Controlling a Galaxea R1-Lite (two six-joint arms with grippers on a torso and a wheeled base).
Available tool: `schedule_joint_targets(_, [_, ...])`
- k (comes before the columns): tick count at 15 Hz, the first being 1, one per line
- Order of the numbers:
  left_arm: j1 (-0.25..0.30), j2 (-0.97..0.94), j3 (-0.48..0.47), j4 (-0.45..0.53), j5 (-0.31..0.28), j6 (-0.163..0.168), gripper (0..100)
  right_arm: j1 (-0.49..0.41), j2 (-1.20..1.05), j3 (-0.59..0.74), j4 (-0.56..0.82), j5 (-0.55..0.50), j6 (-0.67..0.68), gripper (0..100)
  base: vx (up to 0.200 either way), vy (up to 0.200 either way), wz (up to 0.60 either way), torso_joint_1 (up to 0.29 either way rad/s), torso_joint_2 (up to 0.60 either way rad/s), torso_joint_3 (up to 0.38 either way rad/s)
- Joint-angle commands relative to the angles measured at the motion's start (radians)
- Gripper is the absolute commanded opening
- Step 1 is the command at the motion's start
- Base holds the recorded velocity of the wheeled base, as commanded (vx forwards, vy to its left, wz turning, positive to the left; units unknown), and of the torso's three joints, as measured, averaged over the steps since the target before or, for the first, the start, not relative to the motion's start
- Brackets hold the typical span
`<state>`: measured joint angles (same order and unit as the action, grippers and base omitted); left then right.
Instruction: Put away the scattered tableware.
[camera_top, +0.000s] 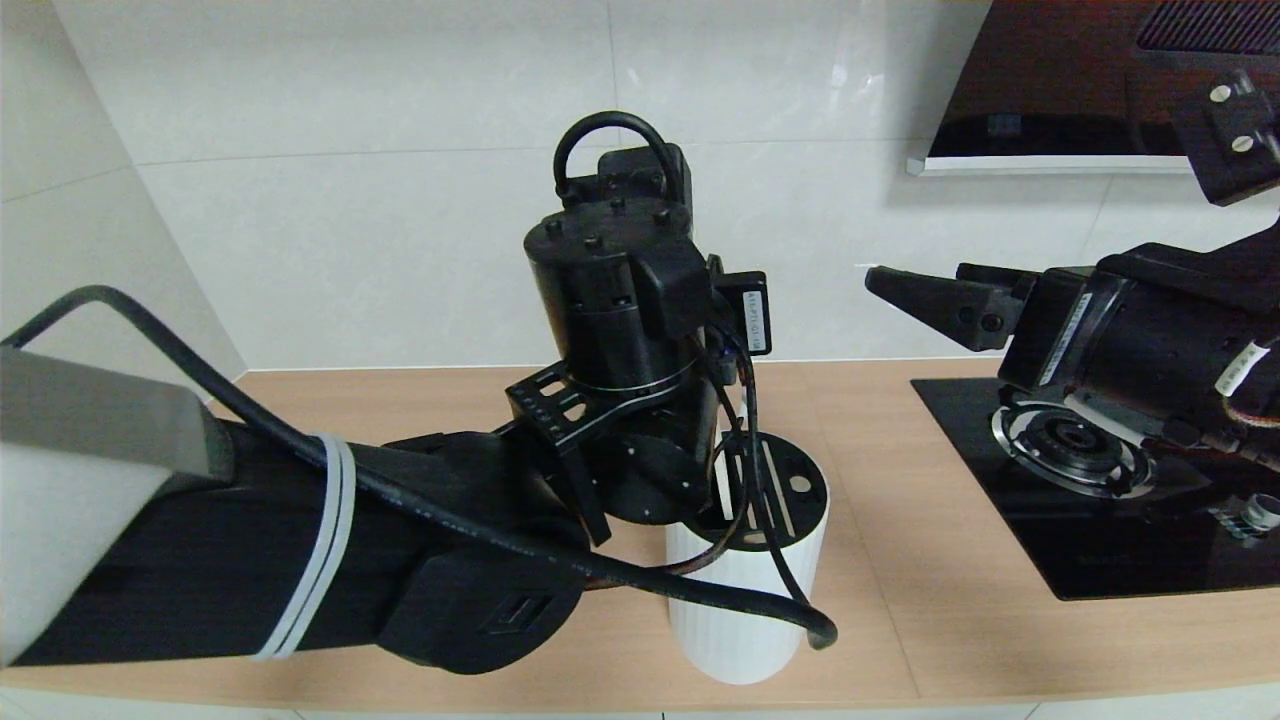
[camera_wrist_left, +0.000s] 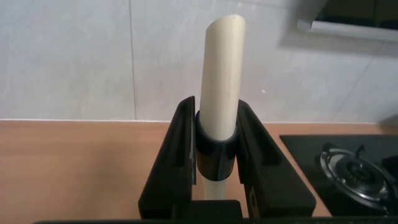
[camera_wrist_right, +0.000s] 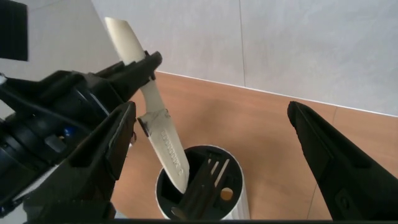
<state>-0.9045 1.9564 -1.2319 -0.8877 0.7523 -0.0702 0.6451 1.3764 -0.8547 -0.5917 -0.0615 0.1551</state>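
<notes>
- The knife (camera_wrist_right: 163, 134) has a fat, round, cream handle (camera_wrist_left: 222, 74) cut at a slant on top, and a short white blade with a sharp tip.
- There is a dark ring around the handle low down, and a small grey bit where the handle meets the blade.
- The blade has some dark print on its side, too small to read.
- The left gripper (camera_wrist_left: 214, 118) has its fingers squeezed on the handle, one on each side.
- The knife points down and leans a little.
- Its tip is just inside the top of the white holder (camera_top: 745, 600).
- I cannot tell which hole the tip is in.
- The holder is a tall white cup with lines down its side and a black lid (camera_top: 795, 475) with long slots and round holes.
- It stands on the wooden bench (camera_top: 400, 400), near the front edge, right under the left arm.
- The right gripper (camera_wrist_right: 211, 107) is up in the air off to the right side of the holder, and its fingers are spread wide with nothing in them.
- A black stove top (camera_top: 1100, 560) with a round burner (camera_top: 1070, 440) sits in the bench on the right.
- White tiles (camera_top: 350, 200) cover the wall behind.
</notes>
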Motion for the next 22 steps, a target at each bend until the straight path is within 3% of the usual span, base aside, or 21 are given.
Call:
schedule_joint_targets(1, [-0.002, 0.009, 0.005, -0.001, 0.002, -0.002, 0, 0.001, 0.004, 0.003, 0.0, 0.0, 0.0, 100, 0.0, 0.0, 0.0, 0.0, 0.0, 0.0])
schedule_joint_targets(12, [-0.039, 0.101, 0.086, -0.031, 0.01, -0.031, 0, -0.001, 0.004, 0.0, 0.0, -0.003, -0.016, 100, 0.0, 0.0, 0.0, 0.0, 0.0, 0.0])
schedule_joint_targets(22, [-0.059, 0.091, 0.187, -0.07, 0.01, -0.022, 0, -0.002, 0.012, 0.0, 0.0, -0.003, -0.016, 100, 0.0, 0.0, 0.0, 0.0, 0.0, 0.0])
